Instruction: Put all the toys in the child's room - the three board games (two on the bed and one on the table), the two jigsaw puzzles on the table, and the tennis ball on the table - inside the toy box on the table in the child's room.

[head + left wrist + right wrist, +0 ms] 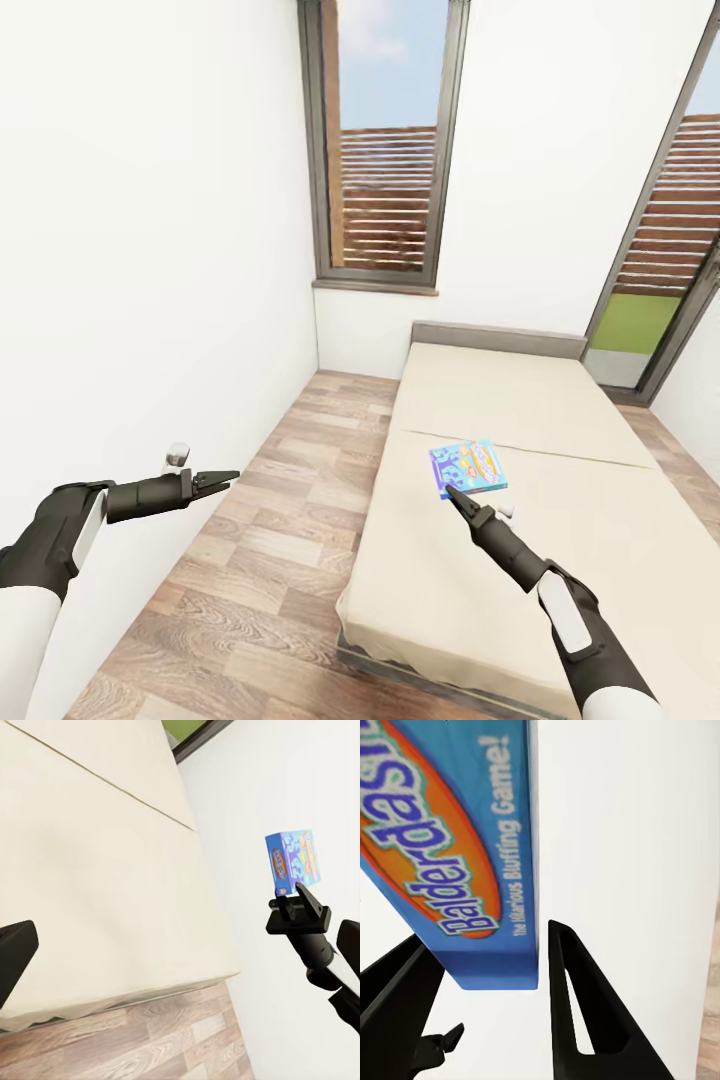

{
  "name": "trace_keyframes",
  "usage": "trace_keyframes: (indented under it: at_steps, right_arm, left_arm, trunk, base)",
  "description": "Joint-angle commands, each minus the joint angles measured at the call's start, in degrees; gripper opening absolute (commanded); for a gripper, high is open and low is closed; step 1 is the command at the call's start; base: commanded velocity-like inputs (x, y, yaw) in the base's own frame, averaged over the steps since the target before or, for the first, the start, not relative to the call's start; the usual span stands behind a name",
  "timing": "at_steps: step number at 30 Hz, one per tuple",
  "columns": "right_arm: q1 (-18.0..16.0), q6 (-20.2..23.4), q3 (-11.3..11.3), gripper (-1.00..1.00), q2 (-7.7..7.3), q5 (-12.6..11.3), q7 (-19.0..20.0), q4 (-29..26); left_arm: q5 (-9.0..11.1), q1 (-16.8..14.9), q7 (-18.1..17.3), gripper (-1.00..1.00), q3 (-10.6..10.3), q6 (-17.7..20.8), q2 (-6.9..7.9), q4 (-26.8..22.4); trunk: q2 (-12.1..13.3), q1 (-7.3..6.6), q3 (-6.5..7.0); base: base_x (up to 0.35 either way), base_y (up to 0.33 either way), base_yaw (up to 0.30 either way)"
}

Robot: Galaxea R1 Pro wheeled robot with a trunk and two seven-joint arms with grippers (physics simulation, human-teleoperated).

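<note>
Now, right pincer (pixel 449 489): jaws holding the board game's (pixel 467 467) near edge.
Board game: held above bed (pixel 520 400).
Left pincer (pixel 228 478): wide open, empty, above floor (pixel 270 520).

We see the blue board game (pixel 468 467) held up above the bed (pixel 520 400). Our right gripper (pixel 450 490) sits at the game's near edge, its fingers holding the box between them. Our left gripper (pixel 222 480) hangs over the bare wood floor (pixel 290 500) between the white left wall (pixel 150 250) and the bed, touching neither.
</note>
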Motion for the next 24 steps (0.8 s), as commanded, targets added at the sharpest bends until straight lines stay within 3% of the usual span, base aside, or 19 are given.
trace_keyframes:
  at_steps: [1, 24]
  right_arm:
    - [-0.04, 0.41, -0.06, -1.0, 0.04, -0.24, 0.07, 0.02]
    - [-0.03, -0.17, -0.06, -1.0, -0.01, -0.21, 0.12, 0.02]
  left_arm:
    - [0.13, -0.04, -0.1, 1.0, 0.01, 0.54, 0.01, 0.0]
    - [0.14, -0.04, -0.24, 1.0, -0.02, 0.63, 0.01, 0.0]
  trunk:
    - [0.36, -0.21, 0.12]
    - [8.78, -4.83, 4.91]
  base:
    - [0.0, 0.0, -0.025]
    - [0.0, 0.0, -0.002]
